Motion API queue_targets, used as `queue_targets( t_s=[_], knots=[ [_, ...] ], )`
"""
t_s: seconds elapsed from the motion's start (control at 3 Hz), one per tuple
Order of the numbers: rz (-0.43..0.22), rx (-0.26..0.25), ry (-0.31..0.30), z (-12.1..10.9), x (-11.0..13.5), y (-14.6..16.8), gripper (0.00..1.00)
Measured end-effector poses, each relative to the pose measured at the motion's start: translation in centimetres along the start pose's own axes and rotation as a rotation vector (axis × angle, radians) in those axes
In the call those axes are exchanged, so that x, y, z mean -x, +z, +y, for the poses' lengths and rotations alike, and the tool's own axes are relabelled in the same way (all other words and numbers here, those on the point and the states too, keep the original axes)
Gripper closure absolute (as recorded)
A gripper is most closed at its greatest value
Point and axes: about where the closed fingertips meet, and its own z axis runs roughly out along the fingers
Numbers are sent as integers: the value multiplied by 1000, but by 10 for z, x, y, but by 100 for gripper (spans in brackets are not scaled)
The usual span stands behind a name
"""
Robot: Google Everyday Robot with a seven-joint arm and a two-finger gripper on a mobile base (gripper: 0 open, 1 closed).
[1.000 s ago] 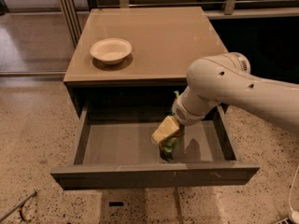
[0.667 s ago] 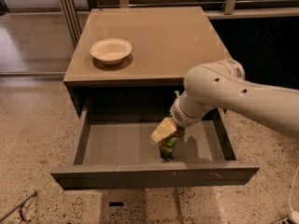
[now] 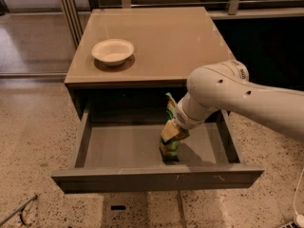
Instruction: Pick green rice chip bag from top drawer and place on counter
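The green rice chip bag point(image 3: 169, 110) stands upright in the open top drawer point(image 3: 118, 147), right of the middle. Its top edge reaches up to the cabinet's front edge and its bottom is near the drawer floor. My gripper point(image 3: 173, 132), with tan fingers, comes down from the white arm point(image 3: 223, 91) on the right and is closing on the bag's middle. The tan counter point(image 3: 161, 37) lies behind and above the drawer.
A white bowl point(image 3: 113, 51) sits on the counter's left part. The drawer's front panel point(image 3: 156, 178) juts out over the speckled floor point(image 3: 33, 141). Metal railings and posts point(image 3: 71, 8) stand behind and left of the cabinet.
The bag already stood upright at the gripper before. Now it stands about as tall in the closing gripper, with its top shifted left. The arm has shifted slightly left.
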Motion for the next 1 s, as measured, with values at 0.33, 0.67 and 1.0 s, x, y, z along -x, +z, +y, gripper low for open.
queue_targets(
  t_s=[0.33, 0.67, 1.0],
  knots=[
    [0, 0, 0, 0, 0, 0, 65],
    [-14, 5, -72, 6, 6, -11, 89],
    [-52, 26, -201, 18, 17, -40, 100]
  ],
)
